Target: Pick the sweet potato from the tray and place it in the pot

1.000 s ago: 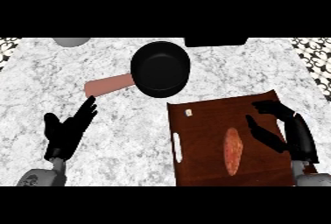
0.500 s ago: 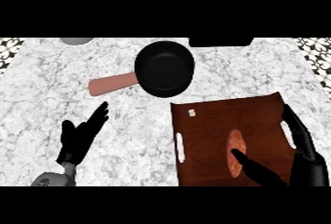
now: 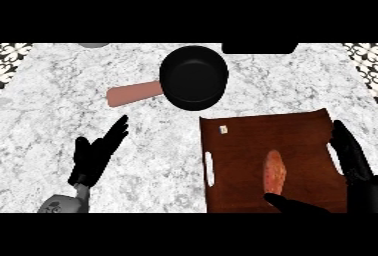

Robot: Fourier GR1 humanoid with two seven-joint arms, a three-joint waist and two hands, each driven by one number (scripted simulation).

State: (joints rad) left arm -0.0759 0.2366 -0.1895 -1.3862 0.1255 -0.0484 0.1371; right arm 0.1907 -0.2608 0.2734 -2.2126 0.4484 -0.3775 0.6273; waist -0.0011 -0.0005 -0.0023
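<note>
An orange sweet potato (image 3: 274, 172) lies lengthwise on the brown wooden tray (image 3: 244, 150) at the lower right. The black pot (image 3: 193, 77) with a pinkish handle (image 3: 133, 93) stands beyond the tray, at the counter's upper middle. My right hand (image 3: 353, 165) is open at the tray's right edge, fingers stretched up along the rim and thumb (image 3: 295, 206) reaching in over the sweet potato's near end, not touching it. My left hand (image 3: 96, 155) rests open on the marble at lower left, fingers pointing up and right.
A white marble counter (image 3: 59, 110) spreads around tray and pot. A small white tag (image 3: 223, 130) sits near the tray's far left corner. A dark object (image 3: 258, 47) and a grey one (image 3: 92, 45) lie at the far edge. Patterned tiles show at both upper corners.
My right hand has dropped back toward the lower right edge and opened wide beside the sweet potato. The left hand slid right a little. Sweet potato, tray and pot stayed put.
</note>
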